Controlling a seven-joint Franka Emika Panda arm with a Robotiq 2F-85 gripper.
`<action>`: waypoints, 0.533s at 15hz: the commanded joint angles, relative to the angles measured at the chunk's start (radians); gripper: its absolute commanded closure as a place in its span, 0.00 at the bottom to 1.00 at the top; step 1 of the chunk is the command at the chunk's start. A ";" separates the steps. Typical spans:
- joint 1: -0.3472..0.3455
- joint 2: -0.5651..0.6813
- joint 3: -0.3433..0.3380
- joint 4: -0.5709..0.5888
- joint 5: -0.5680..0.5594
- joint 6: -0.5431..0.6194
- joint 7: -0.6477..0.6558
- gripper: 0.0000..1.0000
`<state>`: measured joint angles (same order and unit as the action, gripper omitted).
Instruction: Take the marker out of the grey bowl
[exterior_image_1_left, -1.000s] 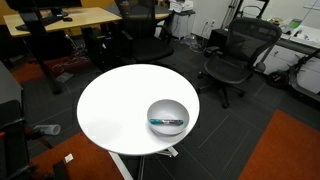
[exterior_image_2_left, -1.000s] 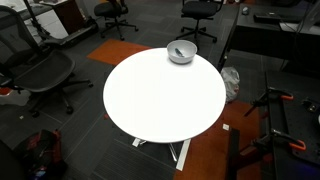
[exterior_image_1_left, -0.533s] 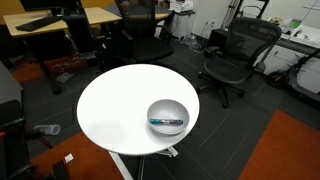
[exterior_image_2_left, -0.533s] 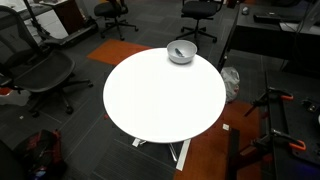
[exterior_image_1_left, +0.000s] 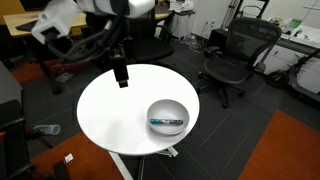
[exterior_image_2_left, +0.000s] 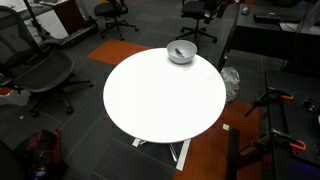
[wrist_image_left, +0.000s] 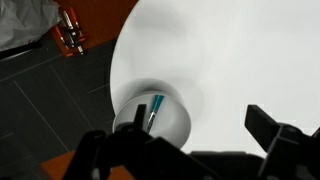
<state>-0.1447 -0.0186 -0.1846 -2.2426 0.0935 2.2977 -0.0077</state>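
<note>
You've got the grey bowl (wrist_image_left: 176, 120) on the white table (wrist_image_left: 250, 60), near its edge; marker (wrist_image_left: 154, 113) lies inside it, teal section visible; gripper (wrist_image_left: 185, 150) jaws spread wide, 2 dark fingers (wrist_image_left: 278, 140) at frame bottom; orange object (wrist_image_left: 68, 30) on the dark floor (wrist_image_left: 40, 90).

In an exterior view the camera stands high beside the round white table (exterior_image_1_left: 120, 110) and looks down across it towards a black mesh office chair (exterior_image_1_left: 235, 55), with the smooth light grey bowl (exterior_image_1_left: 168, 116) near the table's close edge. In an exterior view from the opposite side, set further back, the table (exterior_image_2_left: 160, 100) fills the middle and the bowl (exterior_image_2_left: 181, 52) sits at its far edge. The wrist view looks steeply down from close above, the black gripper (wrist_image_left: 185, 158) along its bottom edge, and shares the bowl (wrist_image_left: 170, 120) and table (wrist_image_left: 250, 60) with both.
</note>
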 joint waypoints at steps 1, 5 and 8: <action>-0.021 0.113 -0.002 0.083 0.075 0.042 0.000 0.00; -0.049 0.208 0.003 0.149 0.141 0.071 -0.009 0.00; -0.070 0.281 0.010 0.206 0.181 0.071 -0.022 0.00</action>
<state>-0.1912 0.1898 -0.1852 -2.1055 0.2280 2.3581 -0.0118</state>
